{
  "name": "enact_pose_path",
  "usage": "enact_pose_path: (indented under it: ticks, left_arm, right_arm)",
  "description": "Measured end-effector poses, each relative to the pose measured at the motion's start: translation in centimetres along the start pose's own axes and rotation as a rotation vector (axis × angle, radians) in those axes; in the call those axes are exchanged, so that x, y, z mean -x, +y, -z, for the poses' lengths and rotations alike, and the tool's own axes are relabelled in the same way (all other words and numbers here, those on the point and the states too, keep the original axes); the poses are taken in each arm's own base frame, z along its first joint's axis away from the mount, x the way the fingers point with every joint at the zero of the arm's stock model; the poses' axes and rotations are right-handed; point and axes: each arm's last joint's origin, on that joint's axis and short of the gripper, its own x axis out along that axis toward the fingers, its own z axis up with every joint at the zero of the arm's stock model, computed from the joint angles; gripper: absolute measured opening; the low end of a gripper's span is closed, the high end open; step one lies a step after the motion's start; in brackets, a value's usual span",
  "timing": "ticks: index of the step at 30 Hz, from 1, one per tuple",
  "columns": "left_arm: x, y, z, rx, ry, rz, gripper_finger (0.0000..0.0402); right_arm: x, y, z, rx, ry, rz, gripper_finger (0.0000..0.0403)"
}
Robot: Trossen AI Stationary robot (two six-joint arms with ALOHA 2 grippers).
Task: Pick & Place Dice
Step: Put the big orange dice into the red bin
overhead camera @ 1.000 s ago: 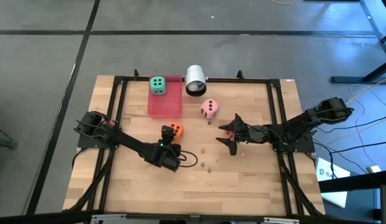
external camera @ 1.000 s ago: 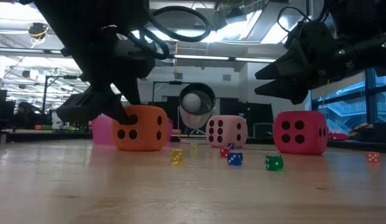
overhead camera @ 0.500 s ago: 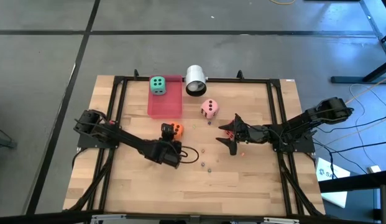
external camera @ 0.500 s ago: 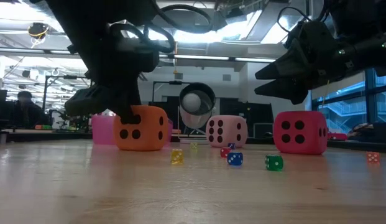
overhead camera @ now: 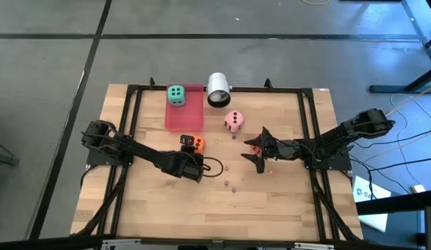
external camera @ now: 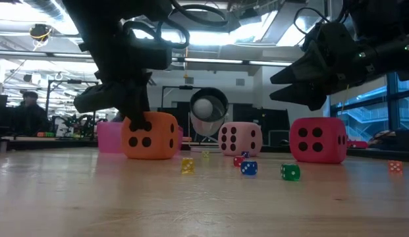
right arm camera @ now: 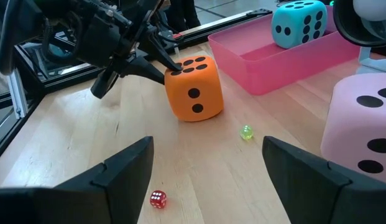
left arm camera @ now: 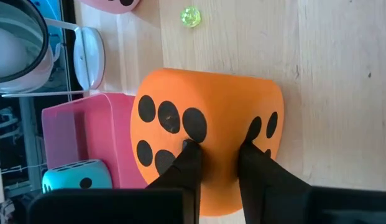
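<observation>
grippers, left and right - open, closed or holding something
Left gripper: closed, fingers touching the orange die.
Right gripper: open, holding nothing, over the table.

No readable text, label or brand shows anywhere, though distant room signs may be blurred

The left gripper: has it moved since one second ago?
Yes. In the high view, the left gripper has closed in on the orange die.
</observation>
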Motion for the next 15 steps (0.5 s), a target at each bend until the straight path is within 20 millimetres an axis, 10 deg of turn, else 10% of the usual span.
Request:
enact_pose_path:
  ticks: [15]
  left_arm:
    - [0.00,-0.03,0.02,0.000,0.002,0.010,0.0031]
  right_arm:
    - [0.00,0.01,0.00,0.000,0.000,0.000,0.0300]
